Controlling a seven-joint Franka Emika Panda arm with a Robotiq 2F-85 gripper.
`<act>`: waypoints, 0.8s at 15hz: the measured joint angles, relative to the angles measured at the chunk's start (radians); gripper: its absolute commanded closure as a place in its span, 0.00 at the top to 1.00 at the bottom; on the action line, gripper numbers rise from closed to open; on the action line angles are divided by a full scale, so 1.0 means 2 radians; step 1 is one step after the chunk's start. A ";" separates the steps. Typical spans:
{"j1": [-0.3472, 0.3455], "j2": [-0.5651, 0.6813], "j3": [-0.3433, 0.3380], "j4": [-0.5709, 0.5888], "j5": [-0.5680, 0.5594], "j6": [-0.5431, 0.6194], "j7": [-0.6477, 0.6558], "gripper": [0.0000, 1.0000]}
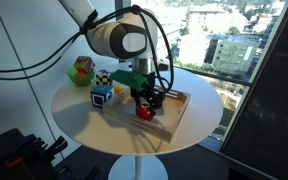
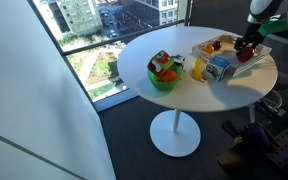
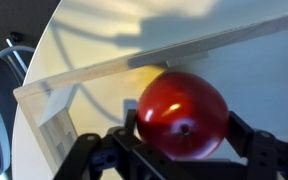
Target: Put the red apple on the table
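In an exterior view, the arm arcs over and drops the gripper (image 1: 144, 99) vertically onto the wooden tray (image 1: 176, 118) on the table (image 1: 79, 128). It has the red apple (image 1: 144, 113) between its open fingers. In an exterior view, the apple (image 2: 246, 56) sits directly beneath the gripper (image 2: 249, 46). In the wrist view, the fingers (image 3: 248, 138) stand at the apple's (image 3: 182, 110) sides.

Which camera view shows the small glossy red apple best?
The wrist view: the small glossy red apple looks large and clear, between the gripper's open fingers. In both exterior views it is only a tiny red spot at the wooden tray.
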 measured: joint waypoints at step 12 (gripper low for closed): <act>0.022 -0.034 0.000 0.000 0.000 -0.001 0.000 0.57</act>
